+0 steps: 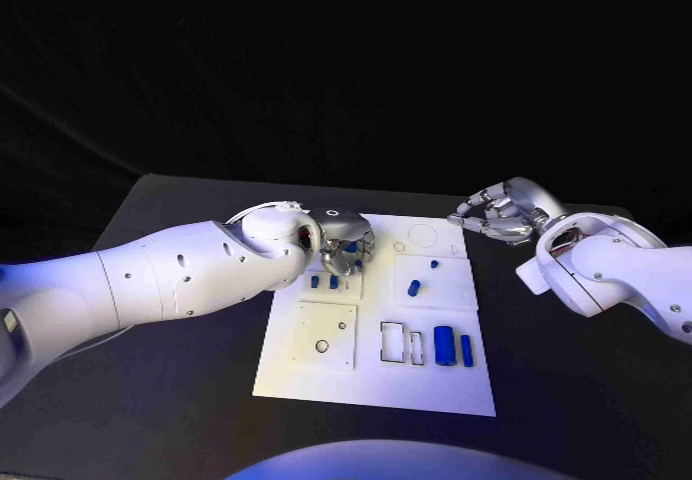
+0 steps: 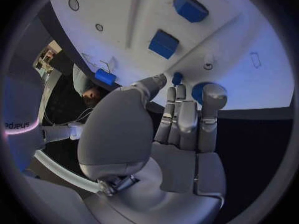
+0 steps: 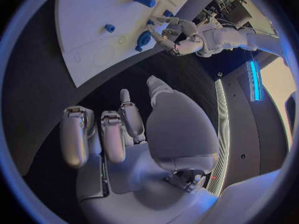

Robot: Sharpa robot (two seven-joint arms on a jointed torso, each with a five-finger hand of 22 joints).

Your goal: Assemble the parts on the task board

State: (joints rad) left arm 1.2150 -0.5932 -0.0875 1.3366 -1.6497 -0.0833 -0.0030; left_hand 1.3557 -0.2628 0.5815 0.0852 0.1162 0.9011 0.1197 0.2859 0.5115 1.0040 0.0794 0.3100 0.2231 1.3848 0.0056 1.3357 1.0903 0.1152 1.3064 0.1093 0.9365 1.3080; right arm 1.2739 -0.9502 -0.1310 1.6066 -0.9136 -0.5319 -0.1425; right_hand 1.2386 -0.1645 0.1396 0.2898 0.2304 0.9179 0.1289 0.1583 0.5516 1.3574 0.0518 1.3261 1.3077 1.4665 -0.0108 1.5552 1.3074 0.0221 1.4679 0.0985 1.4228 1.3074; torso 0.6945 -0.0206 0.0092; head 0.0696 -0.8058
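1. The robot's left hand (image 1: 342, 243) is hovering low over the far left part of the white board (image 1: 332, 385), which is lying in the middle of the black table (image 1: 173, 400). In the left wrist view its fingers (image 2: 181, 115) are reaching down together toward a round blue part (image 2: 201, 90) and a smaller blue peg (image 2: 177, 77) on the board. They are close to these pieces, but I cannot tell whether they are pinching one or only touching it.

2. The right hand (image 1: 503, 213) is hanging over the table just beyond the board's far right corner, fingers loosely curled and holding nothing.

3. Other blue parts are lying well apart from the left hand: two small blocks (image 1: 325, 282) just nearer the robot, a short cylinder (image 1: 414, 288) toward the middle, and a wider block (image 1: 444, 345) beside a thin bar (image 1: 466, 349) at the near right.

4. The step in hand appears to be the left hand picking up or seating the round part.

5. To do it well, the fingers should be closing evenly on opposite sides, so the piece is not tipping or skidding across the smooth board.

6. The wrist should be staying upright over the part, lifting or pressing straight, and steering clear of the peg beside it.

7. The right hand is best kept off the board meanwhile.
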